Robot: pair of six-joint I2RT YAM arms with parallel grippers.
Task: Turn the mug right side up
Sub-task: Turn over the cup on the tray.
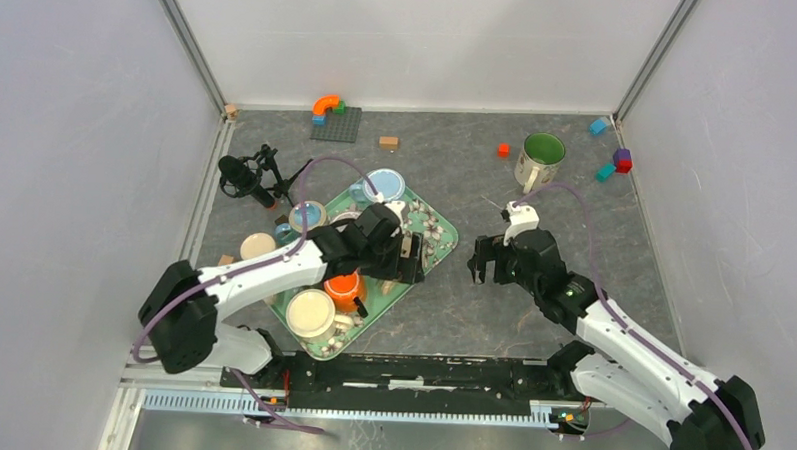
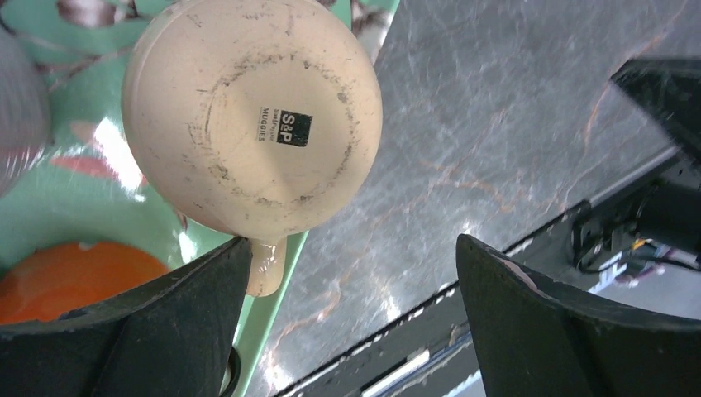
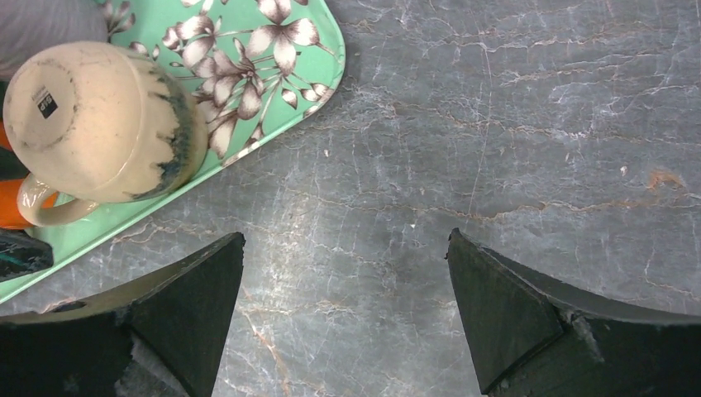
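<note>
**Top external view.** My left fingers (image 1: 413,258) hang spread wide over the right rim of the tray (image 1: 440,229), which lies left of centre on the counter (image 1: 457,157). My right fingers (image 1: 481,263), equally spread and empty, hover above bare counter just beside that rim. My left wrist hides the mug here.

**Left wrist view.** The mug (image 2: 252,124) stands mouth-down at the tray's rim, base up. Its handle (image 2: 266,266) is turned roughly toward the counter's near edge.

**Right wrist view.** The mug's body narrows toward the mouth. I judge it to be rigid glazed ceramic: moderately heavy, slippery, and liable to chip. I would grip across the body, clear of the handle.
</note>
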